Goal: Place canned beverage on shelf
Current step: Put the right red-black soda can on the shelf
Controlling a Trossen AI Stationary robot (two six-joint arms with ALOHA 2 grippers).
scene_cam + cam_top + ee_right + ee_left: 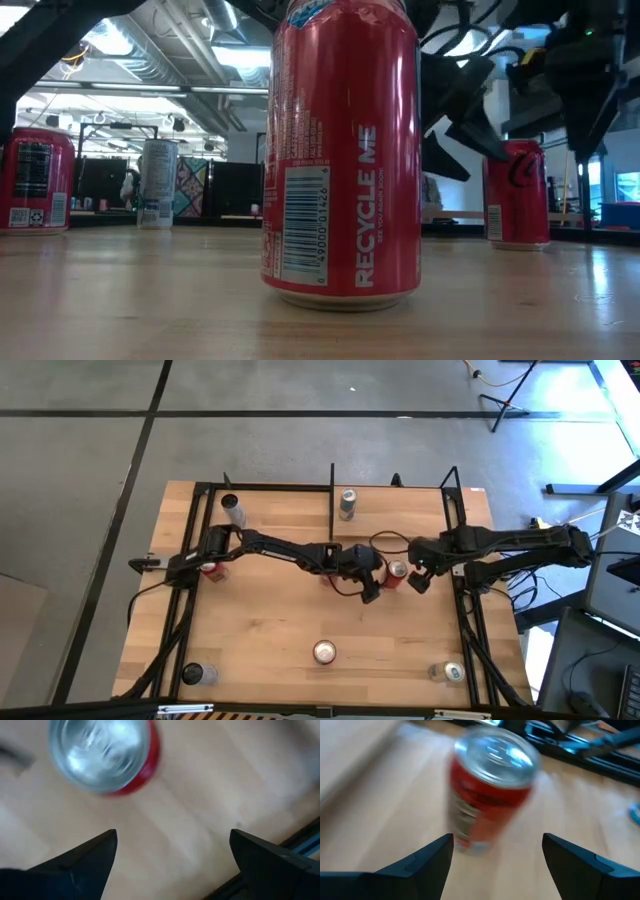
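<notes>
Grey floor surrounds the light-wood tabletop (270, 620); both spread-fingered grippers, left (372, 590) and right (420, 580), flank an upright red aluminium can (397, 571), gripping nothing.

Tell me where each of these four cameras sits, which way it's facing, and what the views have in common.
High view: above the table, looking straight down; both arms meet mid-table, left gripper and right gripper flanking a red can.
Low view: at tabletop height, looking level past a big red can; dark arm parts hang top right.
Left wrist view: looks past its open fingers at that middle red can.
Right wrist view: looks down past its open fingers onto the same can.
</notes>
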